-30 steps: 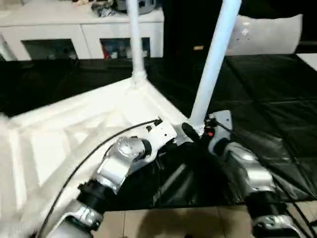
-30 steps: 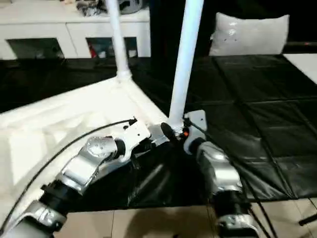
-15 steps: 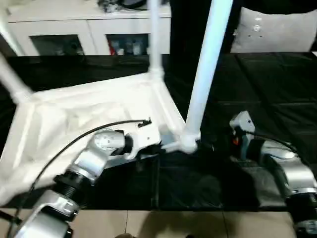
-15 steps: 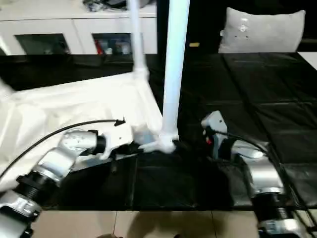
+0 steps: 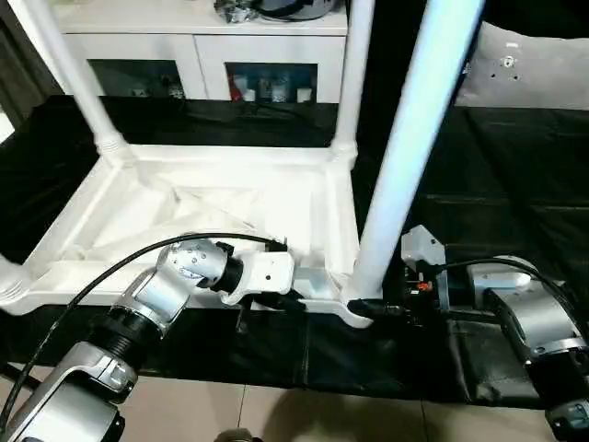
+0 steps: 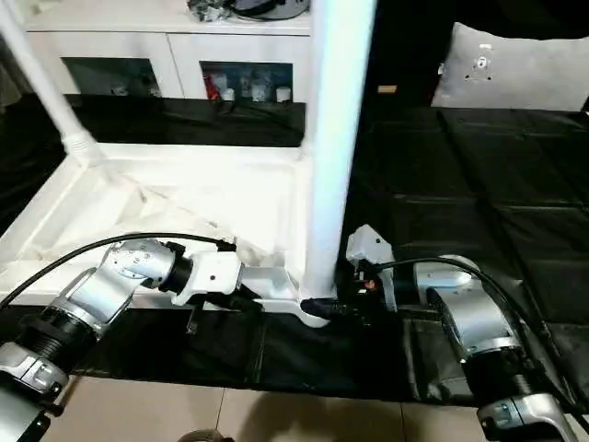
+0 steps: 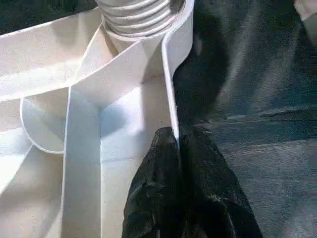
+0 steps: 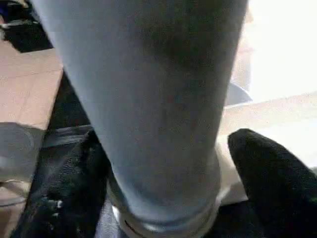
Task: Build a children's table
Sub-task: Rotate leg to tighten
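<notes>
Since a second ago the upturned children's table [image 5: 230, 203] has swung round square to the robot on the black mat. Left tool [image 7: 176, 148] is clenched on its rim; right tool [image 8: 163, 198], released, straddles the near leg [image 5: 414, 157]. If the rim pinch slips, everything skids.

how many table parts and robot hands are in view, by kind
table top: 1
legs standing in corner sockets: 4
robot hands, left and right: 2
total: 7
</notes>
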Tool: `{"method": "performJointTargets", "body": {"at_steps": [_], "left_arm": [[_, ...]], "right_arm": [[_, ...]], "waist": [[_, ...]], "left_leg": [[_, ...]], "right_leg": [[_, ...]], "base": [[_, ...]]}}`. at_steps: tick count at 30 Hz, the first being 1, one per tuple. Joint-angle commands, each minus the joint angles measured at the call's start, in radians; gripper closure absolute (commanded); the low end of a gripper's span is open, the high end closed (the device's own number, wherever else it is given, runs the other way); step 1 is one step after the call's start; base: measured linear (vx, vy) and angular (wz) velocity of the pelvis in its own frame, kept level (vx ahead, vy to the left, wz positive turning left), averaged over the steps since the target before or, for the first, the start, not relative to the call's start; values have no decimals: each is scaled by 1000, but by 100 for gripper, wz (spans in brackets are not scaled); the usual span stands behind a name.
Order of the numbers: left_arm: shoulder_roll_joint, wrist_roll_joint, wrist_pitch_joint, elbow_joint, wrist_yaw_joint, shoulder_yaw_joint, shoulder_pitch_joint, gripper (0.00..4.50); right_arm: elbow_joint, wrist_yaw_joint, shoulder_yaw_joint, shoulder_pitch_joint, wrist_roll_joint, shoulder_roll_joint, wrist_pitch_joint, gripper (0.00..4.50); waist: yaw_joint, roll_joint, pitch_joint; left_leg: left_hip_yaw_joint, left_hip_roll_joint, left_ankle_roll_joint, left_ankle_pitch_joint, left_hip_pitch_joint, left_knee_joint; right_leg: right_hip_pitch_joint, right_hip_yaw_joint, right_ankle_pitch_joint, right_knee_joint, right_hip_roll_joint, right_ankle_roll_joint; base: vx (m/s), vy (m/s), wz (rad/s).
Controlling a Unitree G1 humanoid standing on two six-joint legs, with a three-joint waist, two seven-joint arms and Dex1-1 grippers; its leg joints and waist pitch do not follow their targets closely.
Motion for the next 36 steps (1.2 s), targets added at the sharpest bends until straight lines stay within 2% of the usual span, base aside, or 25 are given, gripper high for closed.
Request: {"method": "performJointTargets", "body": {"at_steps": [1, 2, 4, 7, 10, 12, 15, 16, 19, 20, 21, 22, 23, 24, 26, 27, 28, 29, 30, 32, 34, 35, 36], "left_arm": [[9, 47, -26, 25, -59, -82, 18, 450], [8, 48, -32, 29, -63, -82, 18, 450], [8, 51, -39, 36, -68, -80, 20, 450], [11, 52, -45, 41, -71, -79, 23, 450], [13, 50, -44, 42, -72, -79, 26, 450], [11, 37, -31, 37, -78, -74, 33, 450], [-10, -18, 61, -11, -75, -39, 59, 450], [-20, -22, 92, -24, -52, -27, 63, 450], [-48, -34, 173, -54, 9, 1, 73, 450], [-65, -44, 216, -72, 37, 15, 77, 450], [-96, -61, 294, -105, 85, 37, 85, 450], [-105, -64, 320, -117, 102, 43, 87, 450], [-115, -62, 341, -125, 122, 47, 89, 450], [-132, -59, 370, -136, 155, 55, 90, 450], [-157, -57, 416, -154, 197, 67, 93, 450], [-200, -47, 470, -169, 266, 82, 93, 450], [-218, -40, 489, -173, 296, 89, 92, 450], [-244, -26, 512, -173, 338, 96, 89, 450], [-263, -17, 518, -164, 373, 102, 83, 450], [-298, 7, 538, -161, 434, 104, 74, 450], [-311, 26, 536, -157, 457, 92, 64, 450], [-311, 26, 536, -157, 457, 92, 64, 450], [-310, 27, 535, -154, 462, 91, 61, 450]], "right_arm": [[3, 28, 9, -9, 20, -2, 8, 88], [3, 38, 12, -8, 23, -4, 13, 88], [3, 53, 18, -5, 24, -9, 22, 129], [6, 62, 23, -1, 22, -10, 23, 140], [6, 67, 25, 3, 22, -9, 28, 171], [4, 73, 24, 8, 33, -6, 41, 175], [-25, 45, 14, 25, 62, 15, 104, 184], [-29, -8, 7, 23, 58, 37, 137, 185], [-28, -140, -7, 17, 34, 89, 194, 185], [-21, -200, -13, 12, 16, 116, 195, 185], [-2, -320, -30, 1, -14, 170, 209, 185], [6, -363, -36, -3, -23, 190, 216, 185], [15, -404, -41, -8, -35, 208, 222, 185], [26, -457, -47, -13, -45, 232, 233, 186], [37, -530, -59, -18, -57, 266, 248, 186], [64, -652, -86, -32, -70, 322, 276, 186], [78, -704, -99, -39, -74, 346, 289, 186], [96, -768, -114, -48, -79, 374, 295, 186], [111, -800, -122, -53, -82, 388, 278, 186], [127, -847, -139, -60, -87, 419, 241, 186], [122, -845, -151, -60, -79, 438, 215, 130], [122, -845, -151, -60, -79, 438, 215, 116], [105, -834, -157, -57, -67, 439, 209, 113]], "waist": [[-3, -16, -70], [-2, -19, -69], [3, -19, -68], [6, -22, -67], [6, -22, -67], [6, -25, -66], [7, -24, -66], [6, -26, -64], [1, -20, -61], [-5, -18, -57], [-18, -20, -54], [-32, -21, -52], [-39, -21, -49], [-55, -20, -46], [-86, -15, -41], [-93, -15, -42], [-109, -14, -43], [-113, -13, -43], [-122, -14, -45], [-132, -16, -44], [-132, -14, -45], [-130, -14, -46], [-129, -15, -46]], "left_leg": [[-10, 65, 102, -92, 3, -60], [-10, 64, 99, -98, 2, -61], [-8, 63, 92, -107, 4, -62], [-7, 62, 84, -114, 4, -64], [-6, 63, 75, -121, 8, -65], [-4, 61, 72, -127, 9, -64], [-4, 62, 73, -122, 8, -64], [-4, 61, 72, -122, 7, -65], [-5, 61, 55, -138, 12, -70], [-6, 58, 38, -173, 13, -73], [-7, 56, 16, -213, 17, -76], [-10, 52, -2, -245, 17, -78], [-11, 48, -3, -264, 17, -77], [-16, 43, -10, -301, 19, -77], [-22, 43, -13, -385, 33, -76], [-22, 44, -13, -400, 39, -76], [-27, 46, -17, -408, 32, -81], [-28, 43, -15, -417, 32, -80], [-28, 42, -12, -425, 38, -78], [-25, 42, 2, -442, 39, -77], [-27, 43, 8, -436, 36, -80], [-27, 43, 11, -432, 36, -80], [-26, 43, 16, -424, 32, -83]], "right_leg": [[60, 68, -210, -57, -81, -176], [61, 68, -221, -57, -81, -170], [60, 69, -253, -61, -81, -156], [59, 71, -282, -63, -80, -142], [56, 74, -293, -62, -78, -141], [56, 76, -297, -63, -78, -146], [57, 78, -295, -60, -80, -155], [57, 78, -299, -61, -79, -154], [54, 78, -332, -67, -76, -145], [54, 76, -388, -74, -77, -129], [52, 75, -445, -82, -79, -114], [53, 70, -505, -88, -79, -94], [51, 66, -543, -95, -78, -80], [51, 58, -604, -106, -76, -51], [45, 42, -653, -125, -73, -23], [46, 42, -649, -129, -74, -22], [48, 41, -616, -123, -73, -34], [48, 36, -620, -127, -71, -30], [45, 37, -609, -128, -71, -32], [42, 39, -606, -133, -72, -33], [46, 39, -592, -133, -73, -34], [45, 42, -584, -132, -74, -36], [47, 46, -570, -128, -74, -43]], "base": [[0, 0, 0], [0, 0, 0], [0, 0, 0], [0, 0, 0], [0, 0, 0], [0, 0, 0], [0, 0, 0], [0, 0, 0], [0, 0, 0], [0, 0, 0], [0, 0, 0], [0, 0, 0], [0, 0, 0], [0, 0, 0], [0, 0, 0], [0, 0, 0], [0, 0, 0], [0, 0, 0], [0, 0, 0], [0, 0, 0], [0, 0, 0], [0, 0, 0], [0, 0, 0]]}}
